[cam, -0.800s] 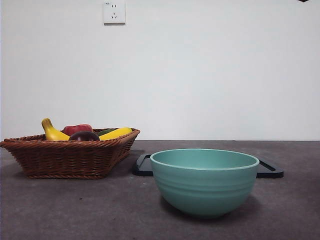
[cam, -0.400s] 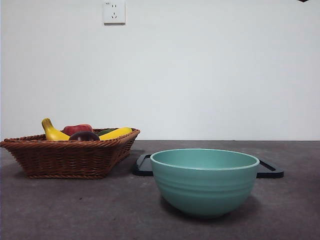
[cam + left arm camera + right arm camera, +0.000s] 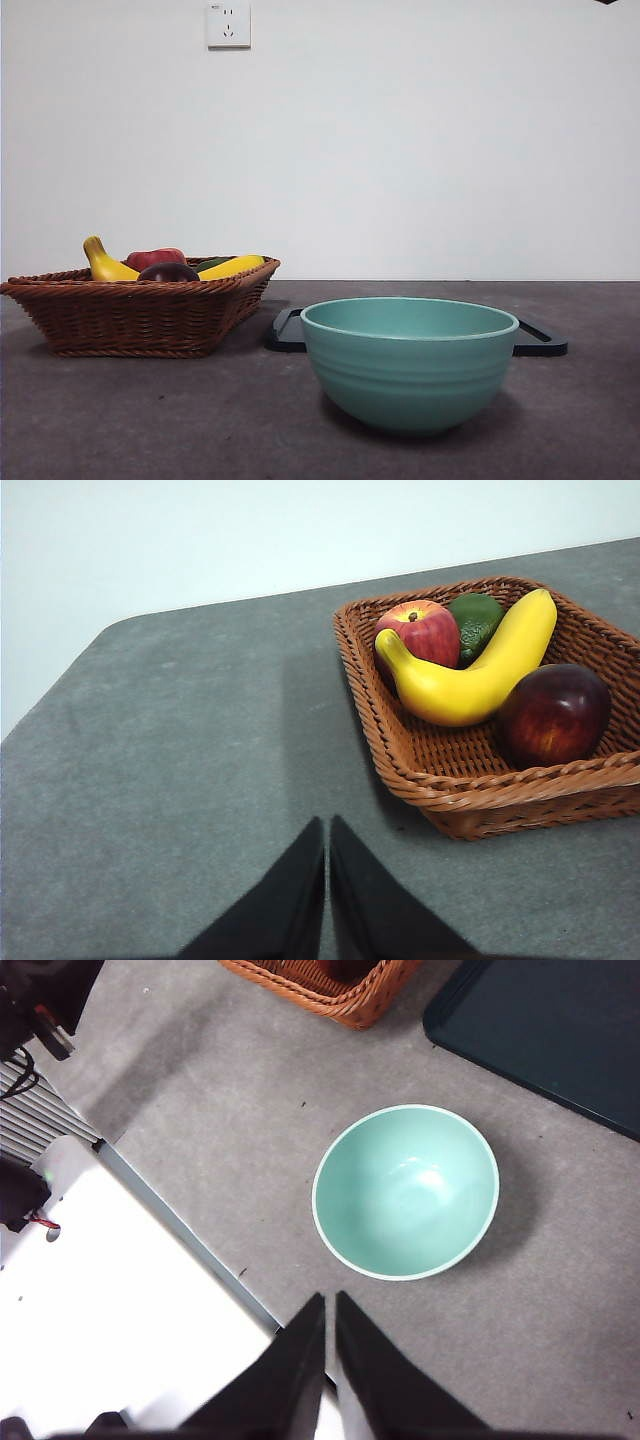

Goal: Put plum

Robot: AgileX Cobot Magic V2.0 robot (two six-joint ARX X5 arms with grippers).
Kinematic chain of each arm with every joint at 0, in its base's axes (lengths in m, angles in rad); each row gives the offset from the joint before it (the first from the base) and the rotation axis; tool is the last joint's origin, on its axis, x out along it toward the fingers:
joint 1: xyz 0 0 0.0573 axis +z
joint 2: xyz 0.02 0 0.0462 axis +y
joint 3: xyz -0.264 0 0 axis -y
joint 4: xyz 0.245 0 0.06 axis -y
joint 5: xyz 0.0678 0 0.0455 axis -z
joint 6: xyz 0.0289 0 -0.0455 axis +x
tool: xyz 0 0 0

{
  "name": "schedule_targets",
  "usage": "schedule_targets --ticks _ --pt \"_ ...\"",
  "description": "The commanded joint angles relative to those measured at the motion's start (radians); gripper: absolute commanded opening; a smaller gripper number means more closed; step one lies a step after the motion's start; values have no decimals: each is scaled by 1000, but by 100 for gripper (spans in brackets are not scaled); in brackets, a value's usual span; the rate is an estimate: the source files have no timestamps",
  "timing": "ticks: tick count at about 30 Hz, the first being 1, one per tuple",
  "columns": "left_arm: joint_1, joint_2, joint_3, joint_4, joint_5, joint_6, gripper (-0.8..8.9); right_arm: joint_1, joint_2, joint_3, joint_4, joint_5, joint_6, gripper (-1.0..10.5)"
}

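The plum (image 3: pixel 555 714) lies in the wicker basket (image 3: pixel 470 800) near its front rim, just beside the yellow banana (image 3: pixel 470 675), with a red apple (image 3: pixel 420 632) and a green fruit (image 3: pixel 478 620) behind the banana; that green fruit is mostly hidden by the banana and hard to identify. From the front view only the plum's (image 3: pixel 168 272) dark top shows over the basket's (image 3: pixel 140 315) rim, and the apple (image 3: pixel 155 258) and two yellow banana ends (image 3: pixel 105 262) also peek up while their lower parts are hidden by the weave. The basket's right side is cut off by the edge of the left wrist view. The left gripper (image 3: pixel 327 830) hangs over bare grey desk (image 3: pixel 180 760) well apart from the basket, its fingers pressed together with only a thin slit between them and nothing held. The right gripper (image 3: pixel 329 1305) is high over the desk's near edge, its fingers likewise pressed together and empty, with the empty green bowl (image 3: pixel 405 1190) beyond them. In the front view the bowl (image 3: pixel 408 360) hides the middle of a dark tray (image 3: pixel 545 340) behind it, and only a black tip (image 3: pixel 606 2) of an arm shows at the top right corner
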Motion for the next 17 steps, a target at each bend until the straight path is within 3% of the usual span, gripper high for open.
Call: schedule_targets --ticks 1,5,9,17 --pt "3 -1 -21 -9 -3 -7 7 6 6 15 7 0 -1 6" --pt "3 -1 -21 -9 -3 -7 7 -1 3 15 24 27 -59 6" --pt "3 -1 -21 -9 -3 -7 7 -79 -23 3 119 96 -129 6" --pt "3 -1 -21 -9 -3 -7 7 -410 -198 -162 386 108 -223 6"
